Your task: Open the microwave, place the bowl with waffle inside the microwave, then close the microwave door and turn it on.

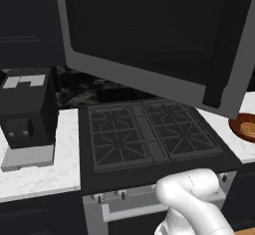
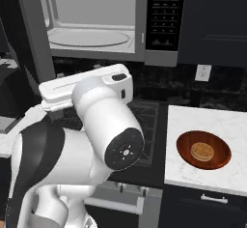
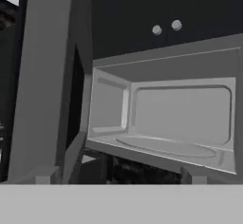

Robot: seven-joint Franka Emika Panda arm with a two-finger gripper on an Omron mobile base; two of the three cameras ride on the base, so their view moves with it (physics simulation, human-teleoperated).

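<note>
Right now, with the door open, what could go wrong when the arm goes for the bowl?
1. The microwave door hangs wide open over the stove; the arm might hit it when swinging right.
2. The bowl with waffle is shallow; a tilted lift toward the microwave could drop the waffle.

Dim, flat rendered light with soft shadows; dark cabinets swallow detail, and the hand view looks slightly blurred.
</note>
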